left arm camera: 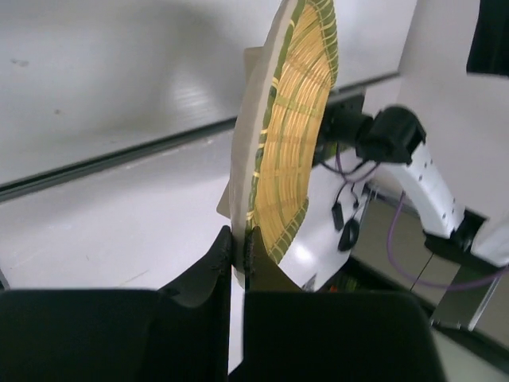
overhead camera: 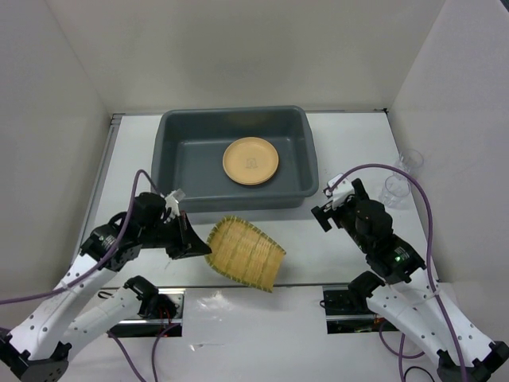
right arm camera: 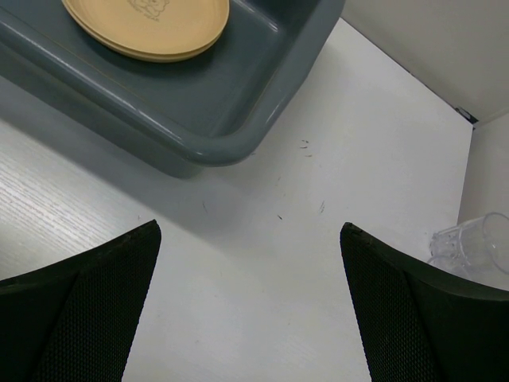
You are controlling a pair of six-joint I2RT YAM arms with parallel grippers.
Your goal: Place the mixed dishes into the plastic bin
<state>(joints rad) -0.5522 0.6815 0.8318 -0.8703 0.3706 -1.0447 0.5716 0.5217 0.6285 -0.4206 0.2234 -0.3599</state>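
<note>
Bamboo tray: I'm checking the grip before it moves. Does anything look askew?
Only slightly: the left hand pinches the bamboo tray by its rim, so most of it juts out past the grip. Nothing looks spilled or damaged.

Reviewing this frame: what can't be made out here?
Plate in the bin: whether a second lies under it, top view cannot show; right wrist view crops it.
Two cups: small, clear against white in the top view; one cropped by the right wrist view's edge.
What lies behind the tray: hidden in the left wrist view.
</note>
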